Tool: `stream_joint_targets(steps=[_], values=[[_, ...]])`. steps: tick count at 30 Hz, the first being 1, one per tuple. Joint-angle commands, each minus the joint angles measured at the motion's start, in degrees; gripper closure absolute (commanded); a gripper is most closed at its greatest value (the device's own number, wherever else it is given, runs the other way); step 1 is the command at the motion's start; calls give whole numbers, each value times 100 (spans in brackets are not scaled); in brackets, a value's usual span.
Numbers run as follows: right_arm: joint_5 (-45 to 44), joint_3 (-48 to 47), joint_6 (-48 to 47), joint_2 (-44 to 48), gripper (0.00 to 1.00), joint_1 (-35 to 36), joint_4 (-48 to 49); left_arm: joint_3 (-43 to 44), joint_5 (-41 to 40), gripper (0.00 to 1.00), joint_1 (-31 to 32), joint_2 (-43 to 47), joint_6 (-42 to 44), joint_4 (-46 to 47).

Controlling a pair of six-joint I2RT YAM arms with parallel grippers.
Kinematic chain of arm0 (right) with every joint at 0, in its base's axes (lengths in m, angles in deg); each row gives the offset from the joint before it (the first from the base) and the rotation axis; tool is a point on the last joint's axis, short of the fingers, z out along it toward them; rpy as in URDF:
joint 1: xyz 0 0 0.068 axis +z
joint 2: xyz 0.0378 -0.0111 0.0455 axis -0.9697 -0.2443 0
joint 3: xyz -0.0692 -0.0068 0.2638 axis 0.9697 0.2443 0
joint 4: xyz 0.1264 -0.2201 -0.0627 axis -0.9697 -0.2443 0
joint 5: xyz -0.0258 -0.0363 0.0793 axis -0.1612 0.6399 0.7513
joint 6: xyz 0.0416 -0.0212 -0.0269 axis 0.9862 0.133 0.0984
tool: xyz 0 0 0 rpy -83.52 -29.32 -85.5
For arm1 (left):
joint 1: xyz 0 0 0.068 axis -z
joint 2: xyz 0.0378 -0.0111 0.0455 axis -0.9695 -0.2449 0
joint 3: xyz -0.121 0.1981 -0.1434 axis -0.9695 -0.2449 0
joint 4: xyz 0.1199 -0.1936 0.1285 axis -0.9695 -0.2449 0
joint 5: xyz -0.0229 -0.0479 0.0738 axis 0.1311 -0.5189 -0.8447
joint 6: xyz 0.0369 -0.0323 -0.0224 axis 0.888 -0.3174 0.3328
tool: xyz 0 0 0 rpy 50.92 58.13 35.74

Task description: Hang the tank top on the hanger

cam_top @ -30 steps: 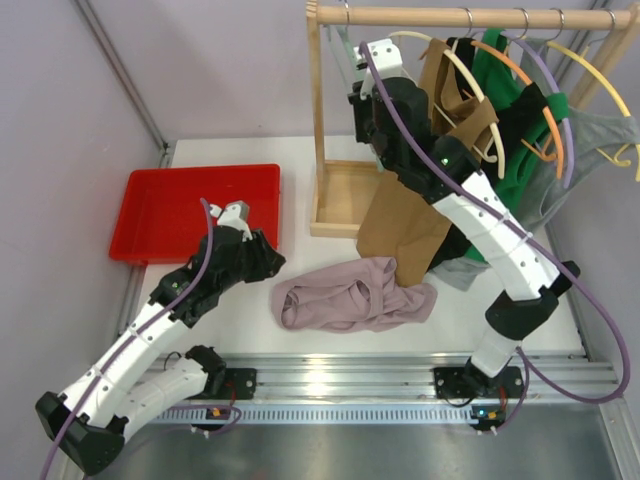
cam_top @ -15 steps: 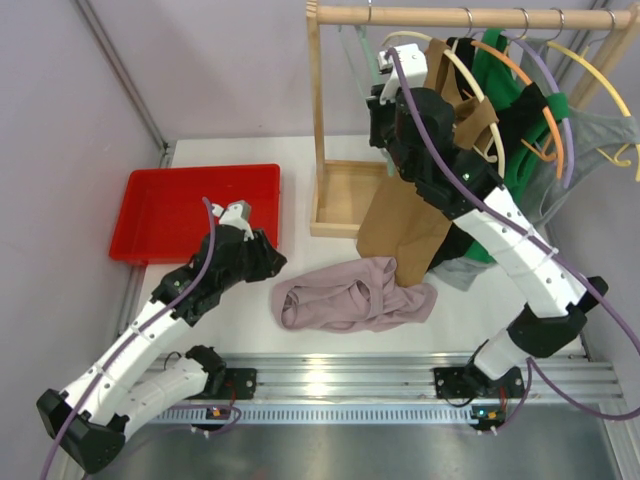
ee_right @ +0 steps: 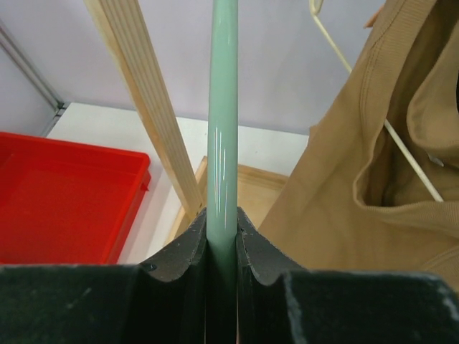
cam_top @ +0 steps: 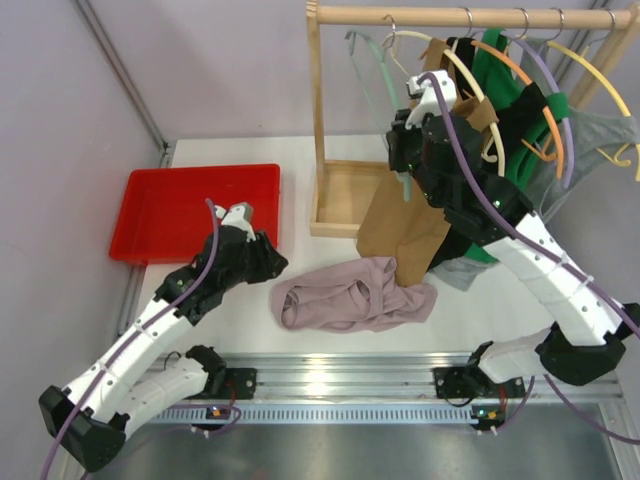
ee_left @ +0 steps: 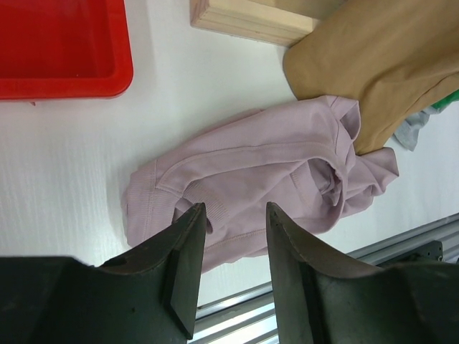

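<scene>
On the white table (cam_top: 240,310) I find the tank top (cam_top: 355,295) crumpled, beside the tan top (cam_top: 405,225). The hanger (cam_top: 375,70) sits at the wooden rail (cam_top: 470,15), its arm clamped in my right gripper (ee_right: 222,229). My left gripper (ee_left: 233,211) is parted and holds nothing.

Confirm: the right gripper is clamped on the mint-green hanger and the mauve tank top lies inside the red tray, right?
Not quite. The right gripper is clamped on the hanger, but the tank top lies on the white table beside the red tray, not inside it, as the top external view shows.
</scene>
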Motion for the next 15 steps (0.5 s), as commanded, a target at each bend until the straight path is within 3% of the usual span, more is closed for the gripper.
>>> stream_joint_targets(steps=[1,5,10,15], values=[[371,204,402,635,100,61,23,-130,26,55,-14,57,-221,135],[1110,836,849,1197,100,78,-311,-455,96,56,38,4,-336,39],[2199,1996,1263,2050,100,140,-496,-578,-431,58,319,-171,-722,-435],[2517,2998,1518,2875,100,201,-777,-886,-887,58,880,-285,-1275,-445]])
